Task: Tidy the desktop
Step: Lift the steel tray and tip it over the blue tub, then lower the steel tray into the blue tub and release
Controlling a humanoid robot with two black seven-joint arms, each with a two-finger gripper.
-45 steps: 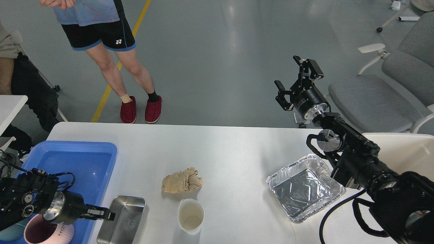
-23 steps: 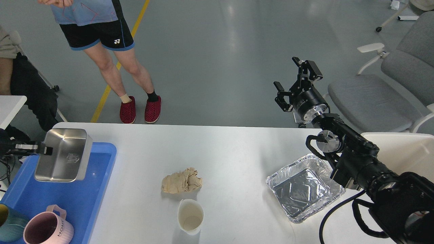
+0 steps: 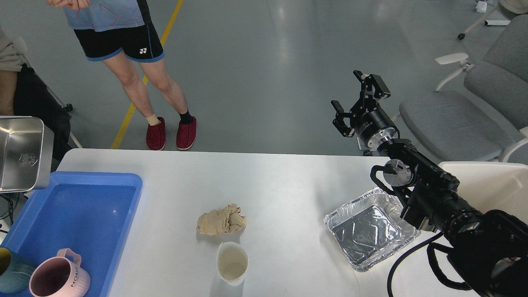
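The white-grey desktop [image 3: 288, 181] holds a crumpled brown paper wad [image 3: 221, 220], a white paper cup [image 3: 232, 262] just in front of it, and an empty foil tray [image 3: 371, 229] at the right. A steel rectangular container [image 3: 22, 152] hangs in the air at the far left edge, above and beyond the blue tray [image 3: 138, 194]. What holds it is out of view. My right gripper [image 3: 350, 93] is open and empty, raised beyond the table's far edge, above the foil tray's far side. My left gripper is not visible.
The blue tray holds a pink mug [image 3: 57, 278] and a teal cup [image 3: 10, 272] at its near end. A person in red shoes [image 3: 171, 134] stands beyond the far edge. A grey chair [image 3: 453, 119] stands at the right.
The steel container has risen from the table beside the blue tray, up and to the left, to the frame's edge. My left arm has left the view. The right gripper has barely moved.
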